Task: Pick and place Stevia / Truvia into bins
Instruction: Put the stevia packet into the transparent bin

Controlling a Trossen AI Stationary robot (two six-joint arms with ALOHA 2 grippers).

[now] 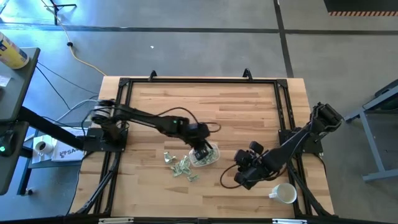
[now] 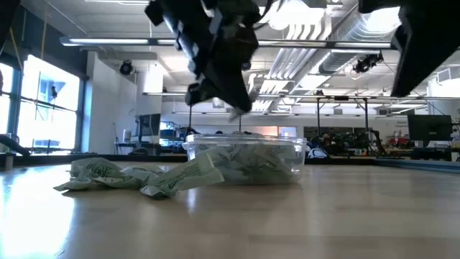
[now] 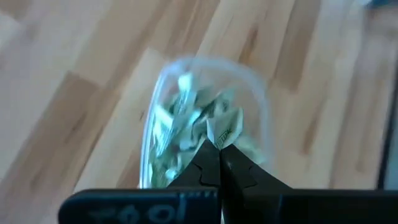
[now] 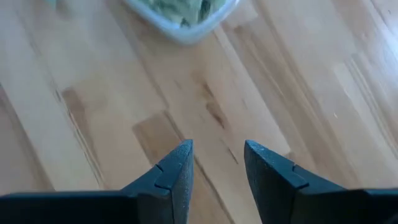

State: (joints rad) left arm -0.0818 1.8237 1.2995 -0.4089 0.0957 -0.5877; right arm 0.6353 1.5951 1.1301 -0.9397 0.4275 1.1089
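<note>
Hanging just above the clear bin at lower centre of the high view, the left claw has its fingers pressed together, and the left wrist view suggests a crumpled packet is pinched at their tips, though blur leaves that unsure. That packet sits directly over the bin's heap, so the coming move turns on releasing straight down. Loose packets lie on the tabletop just left of the bin, nearer the left arm. Lower right of the bin, the right claw waits with its fingers spread, holding nothing.
</note>
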